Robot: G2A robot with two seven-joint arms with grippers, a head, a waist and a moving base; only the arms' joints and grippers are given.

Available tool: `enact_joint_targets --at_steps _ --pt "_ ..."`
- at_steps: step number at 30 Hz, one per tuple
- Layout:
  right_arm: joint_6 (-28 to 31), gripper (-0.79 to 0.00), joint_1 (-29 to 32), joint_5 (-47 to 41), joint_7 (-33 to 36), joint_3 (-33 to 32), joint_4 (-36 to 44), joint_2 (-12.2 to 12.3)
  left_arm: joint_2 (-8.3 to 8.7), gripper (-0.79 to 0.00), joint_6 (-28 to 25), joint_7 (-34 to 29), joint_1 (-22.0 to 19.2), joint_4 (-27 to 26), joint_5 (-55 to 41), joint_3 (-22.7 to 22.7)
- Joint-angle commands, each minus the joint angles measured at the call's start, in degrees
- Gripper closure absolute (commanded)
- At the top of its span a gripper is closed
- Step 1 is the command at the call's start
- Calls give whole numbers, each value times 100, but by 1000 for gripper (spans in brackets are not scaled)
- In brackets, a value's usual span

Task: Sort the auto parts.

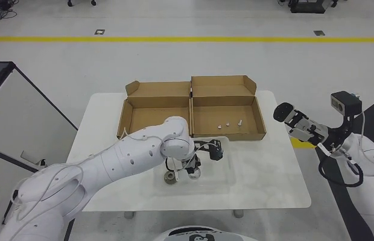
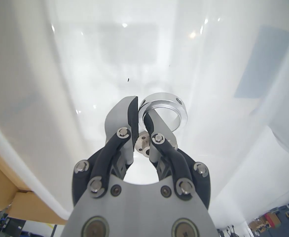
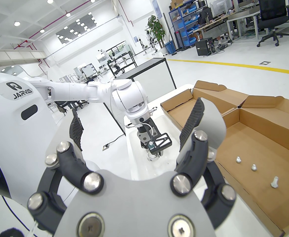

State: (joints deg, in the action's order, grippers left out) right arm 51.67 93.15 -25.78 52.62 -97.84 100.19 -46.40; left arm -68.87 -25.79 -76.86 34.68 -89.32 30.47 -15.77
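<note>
In the left wrist view, part of the wall of the aluminium ring [image 2: 180, 118] is covered by the finger pads [image 2: 134, 114] of the left gripper [image 2: 140, 112], which are clamped on it. A small flanged part [image 2: 142, 144] is half hidden behind them, so its full shape cannot be told. The pale tray [image 2: 68, 50] around them is blurred. In the top view, the three small parts [image 1: 230, 125] in the right cardboard box [image 1: 205, 117] are too small to be identified.

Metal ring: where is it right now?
In the left wrist view, the metal ring lies in the white tray, its wall between the left gripper's jaws.
</note>
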Motion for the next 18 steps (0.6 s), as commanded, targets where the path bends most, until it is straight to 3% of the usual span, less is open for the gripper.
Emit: enact_joint_targets --at_steps 1,9,18 --pt "0 -785 0 0 0 0 0 0 61 0 6 -5 16 -206 -34 -114" --pt "0 -785 0 0 0 0 0 0 303 0 11 -24 105 -999 -61 -593" --pt "0 -785 0 0 0 0 0 0 324 0 46 21 121 -1045 -96 -665"
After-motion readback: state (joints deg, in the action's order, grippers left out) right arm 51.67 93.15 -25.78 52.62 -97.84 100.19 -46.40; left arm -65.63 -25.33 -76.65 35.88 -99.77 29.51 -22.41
